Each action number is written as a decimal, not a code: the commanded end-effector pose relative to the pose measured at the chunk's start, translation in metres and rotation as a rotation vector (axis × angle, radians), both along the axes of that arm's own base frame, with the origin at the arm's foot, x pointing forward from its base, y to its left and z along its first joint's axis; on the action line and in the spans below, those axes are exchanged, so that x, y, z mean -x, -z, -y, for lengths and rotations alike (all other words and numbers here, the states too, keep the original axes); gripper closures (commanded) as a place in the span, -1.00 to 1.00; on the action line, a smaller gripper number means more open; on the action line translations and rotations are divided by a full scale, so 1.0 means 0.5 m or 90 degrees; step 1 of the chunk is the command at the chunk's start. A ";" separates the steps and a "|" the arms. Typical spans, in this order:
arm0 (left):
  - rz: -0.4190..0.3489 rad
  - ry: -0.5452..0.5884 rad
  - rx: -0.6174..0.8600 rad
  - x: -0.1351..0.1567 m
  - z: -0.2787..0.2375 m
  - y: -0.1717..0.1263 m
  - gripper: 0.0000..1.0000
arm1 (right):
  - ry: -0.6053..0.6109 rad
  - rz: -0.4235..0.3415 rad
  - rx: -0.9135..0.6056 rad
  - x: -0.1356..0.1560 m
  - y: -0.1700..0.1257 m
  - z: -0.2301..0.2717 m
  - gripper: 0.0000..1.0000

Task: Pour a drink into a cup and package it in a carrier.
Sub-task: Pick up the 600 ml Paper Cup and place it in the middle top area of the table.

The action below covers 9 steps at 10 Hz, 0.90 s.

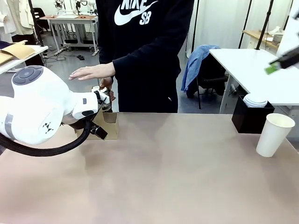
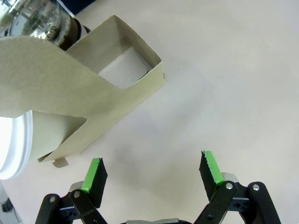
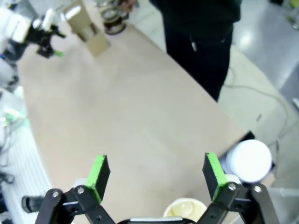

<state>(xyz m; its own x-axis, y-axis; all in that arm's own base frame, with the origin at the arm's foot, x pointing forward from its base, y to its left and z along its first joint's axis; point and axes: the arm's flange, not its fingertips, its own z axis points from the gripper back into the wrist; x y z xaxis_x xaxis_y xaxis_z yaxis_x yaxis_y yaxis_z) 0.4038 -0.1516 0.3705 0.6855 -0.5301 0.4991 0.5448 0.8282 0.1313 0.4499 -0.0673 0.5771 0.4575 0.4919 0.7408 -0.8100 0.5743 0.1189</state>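
Brown cardboard, the carrier (image 1: 108, 122) stands at ten o'clock on the table (image 1: 177, 177) in the front view, near the far edge, with the left arm's wrist partly in front of it. In the left wrist view the left gripper (image 2: 153, 169) hovers over bare tabletop, its green pads wide apart with nothing between them. The carrier lies at ten o'clock from it, one square compartment open, and a lidded white cup (image 2: 49, 133) shows behind its handle panel. A glass vessel (image 2: 35, 18) stands just past the carrier at eleven o'clock, and from the right wrist view the drink (image 3: 112, 22) reads as a dark patch inside it. The cup (image 1: 274, 134), tall, white and open-topped, stands at three o'clock on the table, near a black box (image 1: 250, 119) of white lids (image 1: 255, 100). The right gripper (image 3: 154, 170) hangs high above that end, fingers spread and empty. A person's hand (image 1: 91, 72) is held flat, palm down, above the carrier.
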 end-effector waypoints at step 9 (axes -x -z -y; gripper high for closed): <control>0.000 0.000 0.000 0.000 0.000 0.000 -1.00 | -0.136 0.139 -0.238 0.178 0.397 0.371 -1.00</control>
<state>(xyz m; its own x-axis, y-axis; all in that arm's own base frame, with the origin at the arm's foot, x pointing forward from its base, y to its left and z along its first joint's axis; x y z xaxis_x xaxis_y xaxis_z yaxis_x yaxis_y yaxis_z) 0.4039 -0.1516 0.3703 0.6858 -0.5302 0.4986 0.5448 0.8282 0.1313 0.3753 -0.2531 0.3509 0.1867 0.2347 0.9540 -0.9389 0.3283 0.1029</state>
